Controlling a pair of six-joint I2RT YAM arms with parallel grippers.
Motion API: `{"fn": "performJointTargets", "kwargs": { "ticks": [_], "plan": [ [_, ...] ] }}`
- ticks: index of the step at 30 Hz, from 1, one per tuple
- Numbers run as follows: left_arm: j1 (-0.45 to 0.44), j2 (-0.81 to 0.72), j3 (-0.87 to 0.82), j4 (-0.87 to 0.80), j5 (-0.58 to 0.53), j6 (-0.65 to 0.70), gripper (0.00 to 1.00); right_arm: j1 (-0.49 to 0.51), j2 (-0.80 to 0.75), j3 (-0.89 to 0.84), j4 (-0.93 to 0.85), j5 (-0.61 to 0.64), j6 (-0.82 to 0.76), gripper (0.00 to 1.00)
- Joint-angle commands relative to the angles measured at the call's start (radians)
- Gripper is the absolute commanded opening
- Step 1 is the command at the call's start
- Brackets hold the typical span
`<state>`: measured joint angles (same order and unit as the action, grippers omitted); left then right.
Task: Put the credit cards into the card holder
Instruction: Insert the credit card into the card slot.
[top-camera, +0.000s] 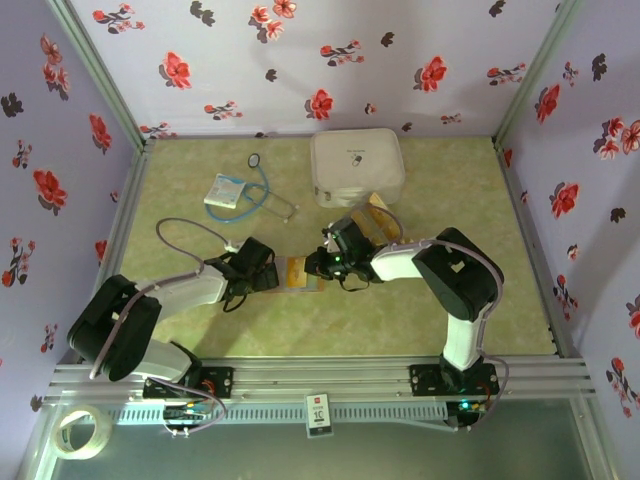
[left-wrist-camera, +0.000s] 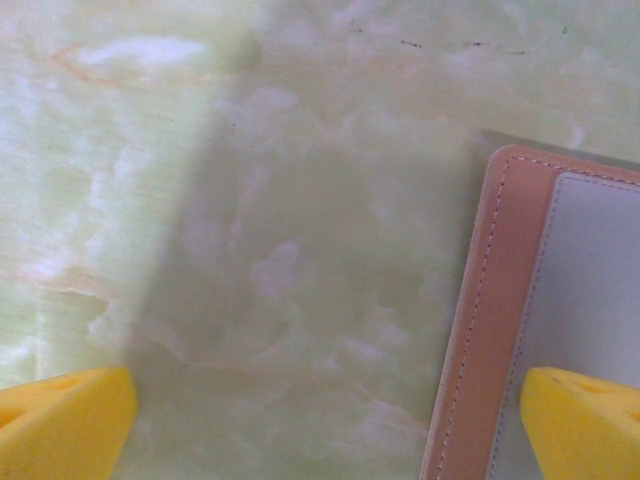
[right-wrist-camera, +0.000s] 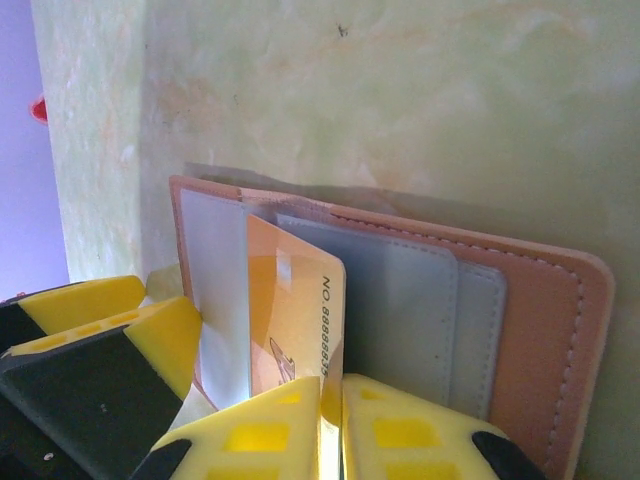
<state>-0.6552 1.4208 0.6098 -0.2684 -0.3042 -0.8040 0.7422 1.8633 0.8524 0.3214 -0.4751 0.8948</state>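
Credit card (right-wrist-camera: 296, 300), base hidden by the pinching right claw (right-wrist-camera: 330, 425), stands against the card holder (right-wrist-camera: 535, 320); left claw (left-wrist-camera: 325, 425) gapes.

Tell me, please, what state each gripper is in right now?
Left gripper: open, holding nothing.
Right gripper: shut on a credit card partly slid into the card holder.

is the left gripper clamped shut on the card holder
No, the left gripper is open, its yellow fingers wide apart, one over the card holder.
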Motion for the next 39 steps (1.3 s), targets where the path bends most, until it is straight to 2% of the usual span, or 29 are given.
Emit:
{"fn": "performJointTargets", "kwargs": {
  "ticks": [1,10,23,25,27,31,39],
  "plan": [
    [0.011,0.02,-0.035,-0.045,-0.038,-0.027,1.0,0.002,0.019,-0.011,0.004,-0.001,0.002,0.1],
    [0.01,0.03,-0.039,-0.035,-0.038,-0.027,1.0,0.001,0.023,-0.012,0.006,-0.005,0.003,0.04],
    [0.01,0.026,-0.039,-0.03,-0.028,-0.026,1.0,0.002,0.045,0.001,0.018,-0.006,0.012,0.07],
    [0.011,0.015,-0.032,-0.042,-0.028,-0.023,1.0,0.003,0.043,0.0,0.015,-0.005,0.012,0.1],
    [0.012,-0.003,-0.021,-0.058,-0.028,-0.018,1.0,0.003,0.038,0.002,0.005,-0.001,0.006,0.2],
    [0.041,-0.04,0.012,-0.115,-0.034,-0.019,1.0,0.003,0.028,0.011,-0.024,0.007,-0.007,0.31],
    [0.14,-0.067,0.008,-0.167,-0.045,-0.05,1.0,0.011,0.021,0.028,-0.077,0.035,-0.029,0.45]
  ]
}}
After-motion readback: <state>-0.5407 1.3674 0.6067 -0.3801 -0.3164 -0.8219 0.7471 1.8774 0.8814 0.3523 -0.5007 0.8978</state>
